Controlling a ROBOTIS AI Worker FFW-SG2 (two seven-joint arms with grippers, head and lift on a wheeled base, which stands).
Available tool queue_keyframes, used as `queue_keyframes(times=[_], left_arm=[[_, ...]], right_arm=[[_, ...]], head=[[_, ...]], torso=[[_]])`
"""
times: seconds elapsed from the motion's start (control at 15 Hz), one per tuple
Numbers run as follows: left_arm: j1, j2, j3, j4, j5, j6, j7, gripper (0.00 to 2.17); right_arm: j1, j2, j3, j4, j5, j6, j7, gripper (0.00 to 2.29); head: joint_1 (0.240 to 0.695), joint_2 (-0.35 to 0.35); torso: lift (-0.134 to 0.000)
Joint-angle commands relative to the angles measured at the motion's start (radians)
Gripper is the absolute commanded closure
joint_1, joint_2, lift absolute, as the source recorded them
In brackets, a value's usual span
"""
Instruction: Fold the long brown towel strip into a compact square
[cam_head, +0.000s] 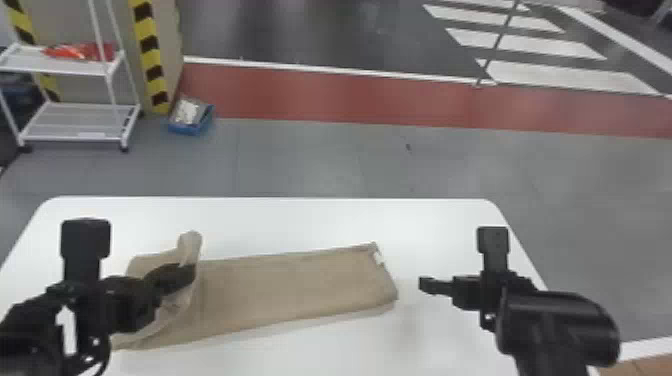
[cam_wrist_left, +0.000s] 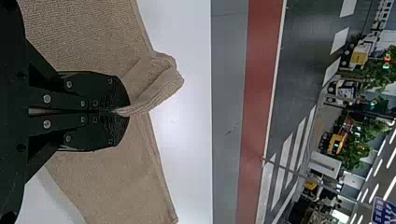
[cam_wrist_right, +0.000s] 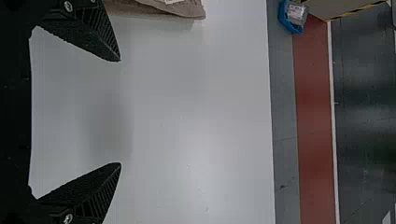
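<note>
My left gripper (cam_head: 192, 274) is over the left part of the brown towel strip (cam_head: 295, 282), with a pinched fold of cloth standing up around its tips. In the left wrist view the left gripper (cam_wrist_left: 120, 111) is shut on the brown towel (cam_wrist_left: 140, 177), and a doubled flap sticks out past the fingertips. The strip's right part lies flat, a small white tag at its far right corner. Right of the towel is my right gripper (cam_head: 425, 285), apart from it. In the right wrist view the right gripper (cam_wrist_right: 120, 112) stands wide open, nothing between its fingers, the towel's end (cam_wrist_right: 154, 10) beside it.
The white table (cam_head: 440, 225) carries the towel, with its rounded far corners beyond both arms. On the floor behind stand a white shelf cart (cam_head: 65, 70) at the left and a blue bin (cam_head: 190, 120) beside a striped pillar.
</note>
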Motion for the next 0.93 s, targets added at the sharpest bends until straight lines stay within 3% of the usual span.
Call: queue_keyframes(times=[0.0,0.33,0.53,0.6,0.67,0.73,0.87], left_arm=[[-0.002,-0.006,-0.078,-0.001,0.008,-0.009,0.041,2.14],[-0.04,-0.006,-0.219,0.064,0.008,-0.076,0.148,2.14],[-0.068,-0.006,-0.276,0.153,0.005,-0.128,0.171,2.13],[-0.074,-0.006,-0.302,0.171,0.005,-0.144,0.175,1.69],[-0.074,-0.006,-0.334,0.18,0.005,-0.174,0.185,0.69],[-0.072,-0.006,-0.357,0.185,0.002,-0.178,0.187,0.0],[-0.072,-0.006,-0.382,0.189,0.008,-0.184,0.201,0.0]], right_arm=[[0.0,0.0,-0.001,0.0,0.0,-0.006,0.0,0.08],[0.003,0.0,0.001,-0.006,0.0,-0.006,0.0,0.08],[0.006,0.002,0.001,-0.009,0.0,-0.006,0.0,0.08],[0.006,0.002,0.001,-0.009,0.0,-0.006,0.0,0.08],[0.003,0.0,0.001,-0.009,0.0,-0.006,0.0,0.08],[0.003,0.002,0.001,-0.009,0.0,-0.006,0.0,0.08],[0.003,0.002,0.002,-0.011,0.0,0.0,0.0,0.08]], head=[[0.695,-0.243],[0.695,-0.311],[0.695,-0.346],[0.695,-0.35],[0.695,-0.35],[0.695,-0.35],[0.695,-0.35]], torso=[[0.0],[0.0],[0.0],[0.0],[0.0],[0.0],[0.0]])
